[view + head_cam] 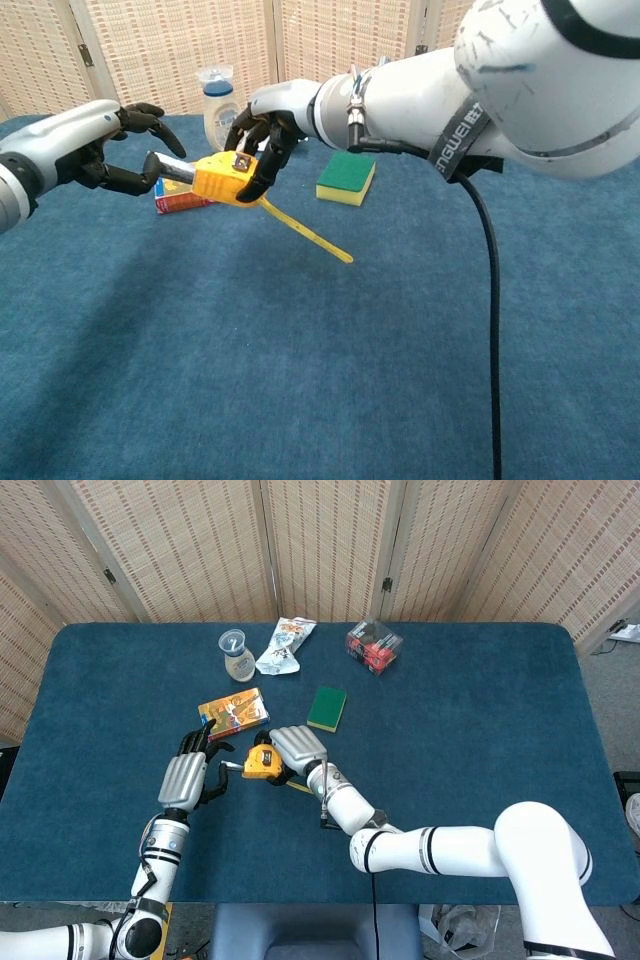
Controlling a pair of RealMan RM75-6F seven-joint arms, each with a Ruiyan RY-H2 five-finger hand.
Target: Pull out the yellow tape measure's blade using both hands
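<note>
The yellow tape measure [257, 763] [222, 180] hangs above the table, and my right hand [295, 747] [265, 125] grips its case from the right and above. A short silver stretch of blade [168, 167] [231, 767] sticks out of the case to the left. My left hand [188, 775] [95, 150] hooks the blade's tip with its thumb. From the case's underside a thin yellow strap [308, 233] slants down to the right.
A colourful flat box [233, 711] [178, 203] lies just behind the tape measure, and a green sponge [326, 708] [346, 178] to its right. Further back stand a small bottle [235, 652], a white packet [285, 645] and a clear box of red items [373, 645].
</note>
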